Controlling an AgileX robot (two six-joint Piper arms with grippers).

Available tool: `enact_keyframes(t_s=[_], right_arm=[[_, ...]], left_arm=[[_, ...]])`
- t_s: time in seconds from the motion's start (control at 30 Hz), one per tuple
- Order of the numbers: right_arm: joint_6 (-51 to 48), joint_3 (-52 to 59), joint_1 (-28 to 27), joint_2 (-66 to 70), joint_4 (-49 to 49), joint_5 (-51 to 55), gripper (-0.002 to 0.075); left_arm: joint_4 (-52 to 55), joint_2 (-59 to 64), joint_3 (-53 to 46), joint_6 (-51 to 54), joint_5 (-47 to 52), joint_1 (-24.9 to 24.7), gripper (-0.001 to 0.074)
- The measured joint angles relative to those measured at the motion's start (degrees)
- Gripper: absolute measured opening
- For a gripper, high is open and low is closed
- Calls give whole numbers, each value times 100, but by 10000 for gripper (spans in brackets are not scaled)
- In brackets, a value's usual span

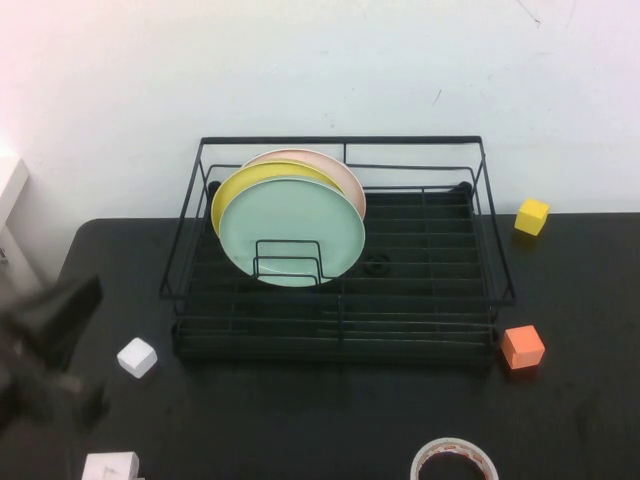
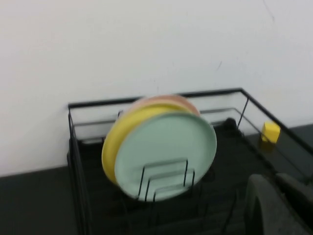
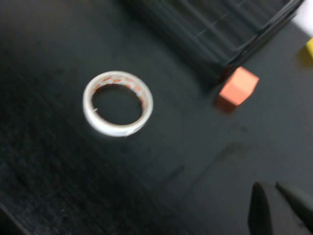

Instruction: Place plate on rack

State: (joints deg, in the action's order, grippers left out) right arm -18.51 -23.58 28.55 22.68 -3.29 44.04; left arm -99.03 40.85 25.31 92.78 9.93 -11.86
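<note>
The pale mint-green plate [image 1: 292, 230] stands upright in the small wire holder inside the black wire rack [image 1: 340, 330], in front of a yellow plate [image 1: 232, 190] and a pink plate [image 1: 335, 168]. It also shows in the left wrist view [image 2: 168, 147]. My left gripper [image 1: 60, 320] hangs blurred over the table's left front, away from the rack, and in its wrist view [image 2: 274, 178] it is shut and empty. My right gripper [image 3: 274, 185] is out of the high view. It is shut and empty above the table, near the tape roll.
A white cube [image 1: 137, 357] and another white block [image 1: 110, 467] lie front left. An orange cube [image 1: 522, 347] sits at the rack's front right corner. A yellow cube [image 1: 531, 216] is at the back right. A tape roll [image 1: 454, 462] lies at the front edge.
</note>
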Motion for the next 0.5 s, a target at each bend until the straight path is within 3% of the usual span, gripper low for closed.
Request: enact_keyframes(t_s=[0.2,0.5], right_arm=[[0,46,0,0,114,-21,1],[0,46,0,-10,138,-31,1]], left_arm=[[11,-1106,-927,0,0,0,0],[23,-1744,-1172,0,352,0,0]])
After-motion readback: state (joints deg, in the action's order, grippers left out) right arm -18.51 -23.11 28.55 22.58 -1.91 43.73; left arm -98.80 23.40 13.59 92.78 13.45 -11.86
